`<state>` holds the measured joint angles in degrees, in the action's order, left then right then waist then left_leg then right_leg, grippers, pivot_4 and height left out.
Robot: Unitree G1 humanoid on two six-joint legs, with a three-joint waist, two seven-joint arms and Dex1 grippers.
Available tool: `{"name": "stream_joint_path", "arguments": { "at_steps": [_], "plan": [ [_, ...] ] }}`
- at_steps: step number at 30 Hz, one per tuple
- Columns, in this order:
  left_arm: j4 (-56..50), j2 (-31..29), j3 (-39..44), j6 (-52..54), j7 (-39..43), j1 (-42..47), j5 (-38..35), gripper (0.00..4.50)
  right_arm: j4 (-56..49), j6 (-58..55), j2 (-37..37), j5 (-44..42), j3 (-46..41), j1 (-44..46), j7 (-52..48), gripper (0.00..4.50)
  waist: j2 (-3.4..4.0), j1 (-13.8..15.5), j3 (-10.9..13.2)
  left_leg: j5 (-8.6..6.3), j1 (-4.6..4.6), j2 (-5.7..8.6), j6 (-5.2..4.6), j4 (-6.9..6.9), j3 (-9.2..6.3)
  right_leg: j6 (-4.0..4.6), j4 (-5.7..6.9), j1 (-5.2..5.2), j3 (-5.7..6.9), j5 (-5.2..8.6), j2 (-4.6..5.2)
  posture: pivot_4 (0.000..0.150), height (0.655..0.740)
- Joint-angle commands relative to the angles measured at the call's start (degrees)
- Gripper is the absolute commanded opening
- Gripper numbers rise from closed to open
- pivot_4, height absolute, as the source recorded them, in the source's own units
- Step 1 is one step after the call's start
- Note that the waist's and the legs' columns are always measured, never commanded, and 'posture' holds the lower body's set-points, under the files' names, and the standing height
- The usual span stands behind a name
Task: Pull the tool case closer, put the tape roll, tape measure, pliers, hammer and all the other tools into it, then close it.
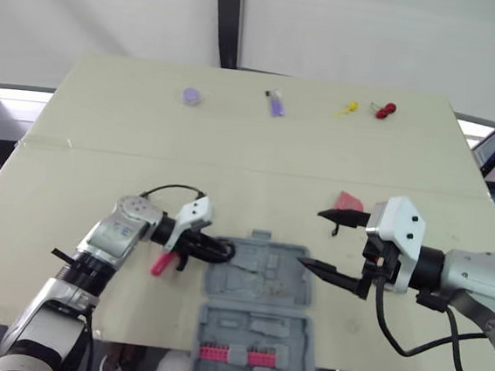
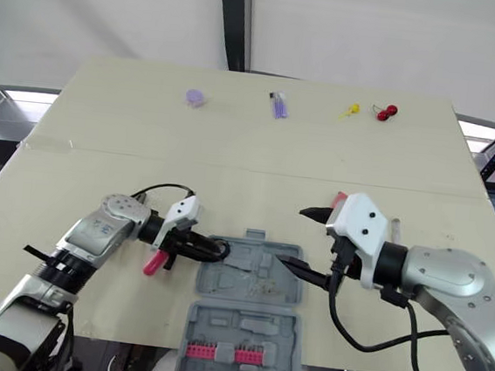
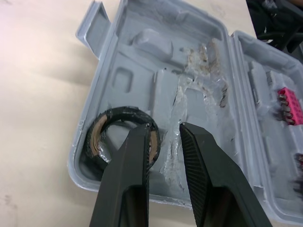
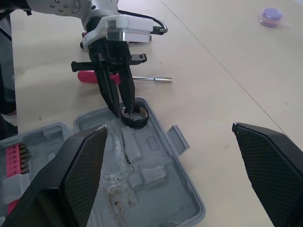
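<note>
- At the near edge of the table (image 1: pixel 231 175) the tool case (image 1: pixel 265 279) lies open in 2 halves. It is close enough for both arms to reach, so the pulling step looks done.
- The tape roll (image 3: pixel 118 113) sits in the corner pocket of the far half. Its flat side is down against the case wall, a spot that leaves the moulded recesses free for longer tools.
- The left gripper (image 3: pixel 164 126) points down at that corner with its 2 fingers a little apart. One lies over the roll's ring, and the other stands outside it with the case floor showing in between. I judge the roll is resting on the case, not clamped.
- The right gripper (image 1: pixel 313 237) hovers over the opposite side of the case, spread wide and empty. It seems held clear to give the left arm room, and ready for the tools on its own side.
- A red-handled screwdriver (image 4: pixel 97 76) lies on the table just beside the case under the left arm, probably the easiest next pick.
- A small red object (image 1: pixel 348 200) lies just behind the right gripper; I cannot tell what it is.
- 4 small items lie well apart along the far edge: a purple disc (image 1: pixel 192 97), a purple piece (image 1: pixel 276 102), a yellow one (image 1: pixel 349 108) and a red one (image 1: pixel 385 109).
- Most of the packing remains, and the lid is not yet shut.
</note>
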<state>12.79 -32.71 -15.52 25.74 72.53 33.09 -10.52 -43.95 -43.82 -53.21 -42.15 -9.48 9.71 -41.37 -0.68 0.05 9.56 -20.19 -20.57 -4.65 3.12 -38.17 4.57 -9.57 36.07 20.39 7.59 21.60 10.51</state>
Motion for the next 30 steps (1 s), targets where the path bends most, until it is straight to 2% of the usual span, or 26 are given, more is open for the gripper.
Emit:
{"name": "stream_joint_path", "arguments": {
  "at_steps": [1,9,14,21,30],
  "plan": [
    [-3.1,0.0,4.1,-1.7,-1.1,-1.1,-2.7,1.09,-1.2,0.5,0.4,-0.7,-1.0,0.4,0.5,4.5,0.0,0.0,0.0,0.0,0.0,0.0,0.0,0.0,0.0,0.0,0.0,0.0,0.0,0.0,0.0,0.15,0.74],
    [2.1,4.6,7.9,-16.6,-8.3,-7.2,-1.2,1.09,-0.6,0.9,0.3,-0.6,-1.1,0.7,-0.1,4.5,0.0,0.0,0.0,0.0,0.0,0.0,0.0,0.0,-0.02,0.0,0.0,0.0,0.01,0.0,0.0,0.15,0.74],
    [3.9,6.8,7.8,-21.1,-10.0,-8.5,-1.3,1.09,0.0,1.2,0.1,-0.4,-1.0,1.1,-0.7,4.5,-0.02,0.1,0.0,0.0,0.0,0.0,0.0,-0.01,-0.02,0.0,0.0,-0.01,0.02,0.0,0.0,0.15,0.74],
    [7.4,7.4,6.3,-24.9,-10.7,-9.0,0.5,1.09,0.6,1.0,-0.2,-0.4,-0.8,1.9,-1.0,4.5,-0.03,-0.1,0.0,0.0,0.0,0.0,0.0,-0.01,-0.03,0.0,0.0,-0.02,0.04,0.0,0.0,0.15,0.74],
    [12.3,6.5,3.3,-32.1,-12.0,-9.1,6.3,1.09,0.5,0.5,-0.6,-0.5,-0.8,2.3,-1.0,4.5,-0.06,-0.1,-0.1,0.0,0.01,0.0,0.0,-0.01,-0.03,0.0,0.0,-0.03,0.05,0.0,0.0,0.15,0.74]
  ]
}}
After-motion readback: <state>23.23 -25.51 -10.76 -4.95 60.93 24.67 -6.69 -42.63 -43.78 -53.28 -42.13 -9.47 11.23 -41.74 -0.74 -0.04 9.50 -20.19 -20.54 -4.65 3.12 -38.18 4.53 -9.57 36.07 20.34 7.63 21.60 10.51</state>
